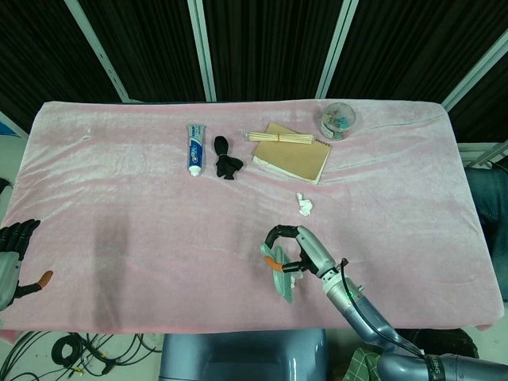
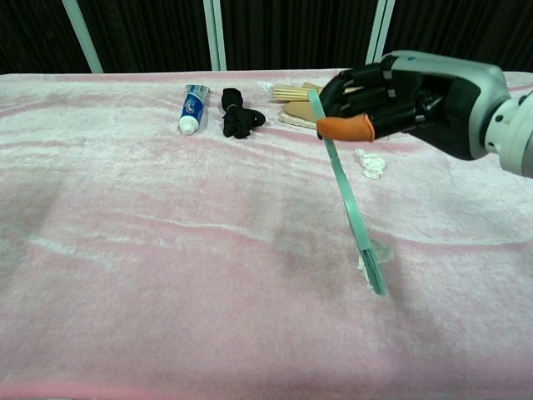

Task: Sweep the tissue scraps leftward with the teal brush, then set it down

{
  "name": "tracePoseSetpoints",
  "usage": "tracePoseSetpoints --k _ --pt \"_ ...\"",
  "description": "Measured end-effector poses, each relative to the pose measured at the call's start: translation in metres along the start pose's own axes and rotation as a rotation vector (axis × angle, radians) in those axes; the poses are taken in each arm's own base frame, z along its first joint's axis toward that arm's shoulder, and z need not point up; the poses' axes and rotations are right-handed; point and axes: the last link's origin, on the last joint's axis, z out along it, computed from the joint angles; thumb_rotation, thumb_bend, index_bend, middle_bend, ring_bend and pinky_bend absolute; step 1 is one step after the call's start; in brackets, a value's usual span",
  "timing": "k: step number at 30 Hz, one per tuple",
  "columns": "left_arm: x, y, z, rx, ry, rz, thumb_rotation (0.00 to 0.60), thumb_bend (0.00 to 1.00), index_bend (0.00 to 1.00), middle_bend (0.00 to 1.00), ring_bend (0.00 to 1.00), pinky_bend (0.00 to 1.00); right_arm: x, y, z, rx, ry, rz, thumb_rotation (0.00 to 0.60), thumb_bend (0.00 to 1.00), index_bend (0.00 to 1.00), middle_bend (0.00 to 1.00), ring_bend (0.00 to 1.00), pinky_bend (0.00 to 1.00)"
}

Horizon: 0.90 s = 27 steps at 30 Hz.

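My right hand (image 2: 391,96) (image 1: 287,248) grips the handle of the teal brush (image 2: 350,200) (image 1: 282,282), whose bristle end touches the pink cloth near the table's front. A small white tissue scrap (image 2: 364,265) lies against the bristles on their left side. A second tissue scrap (image 2: 371,163) (image 1: 304,204) sits farther back, below the notebook. At the table's front left corner in the head view, my left hand (image 1: 14,258) rests holding nothing, its fingers apart.
Along the far side lie a toothpaste tube (image 1: 193,148), a black cloth bundle (image 1: 227,158), a brown notebook (image 1: 292,154) with wooden sticks (image 1: 279,138) on it, and a clear jar (image 1: 338,119). Pink cloth (image 1: 143,214) covers the whole table.
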Motion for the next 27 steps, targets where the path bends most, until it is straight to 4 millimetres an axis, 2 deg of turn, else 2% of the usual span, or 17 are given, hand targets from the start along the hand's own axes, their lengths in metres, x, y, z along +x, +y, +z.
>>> tracePoseSetpoints --k 5,9,12,18,27 --pt "0.000 0.000 0.000 0.000 0.000 -0.002 0.600 0.25 0.03 0.06 0.01 0.03 0.013 -0.005 -0.001 0.021 0.029 -0.033 0.600 0.43 0.72 0.66 0.35 0.18" --pt "0.000 0.000 0.000 -0.002 0.001 0.001 0.600 0.25 0.03 0.06 0.01 0.03 0.026 0.006 -0.009 -0.019 0.054 -0.126 0.600 0.43 0.72 0.66 0.35 0.18" --pt "0.000 0.001 0.000 -0.003 0.002 0.004 0.600 0.25 0.03 0.06 0.01 0.03 0.027 0.017 -0.016 -0.066 0.044 -0.178 0.600 0.43 0.72 0.66 0.35 0.18" --pt "0.000 0.001 0.000 -0.001 0.002 0.004 0.600 0.25 0.03 0.06 0.01 0.03 0.016 0.032 -0.021 -0.107 0.016 -0.173 0.600 0.43 0.73 0.66 0.35 0.18" --pt "0.000 0.000 0.000 0.000 0.002 0.002 0.600 0.25 0.03 0.06 0.01 0.03 -0.008 0.036 -0.012 -0.091 -0.025 -0.135 0.600 0.43 0.73 0.66 0.35 0.18"
